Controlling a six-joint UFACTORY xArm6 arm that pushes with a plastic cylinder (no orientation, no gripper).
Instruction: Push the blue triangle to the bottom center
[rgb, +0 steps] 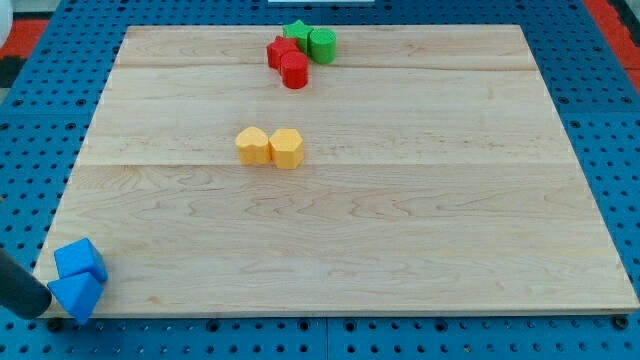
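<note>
The blue triangle (75, 296) lies at the bottom left corner of the wooden board (400, 230), at the board's front edge. A blue cube (80, 260) sits right above it, touching it. My tip (42, 308) is at the view's bottom left, just left of the blue triangle and close against it. The rod runs off the view's left edge.
Two yellow blocks (252, 145) (286, 148) sit side by side left of the board's centre. At the top centre, a red block (282, 50), a red cylinder (294, 71), a green star (297, 33) and a green cylinder (322, 45) cluster together.
</note>
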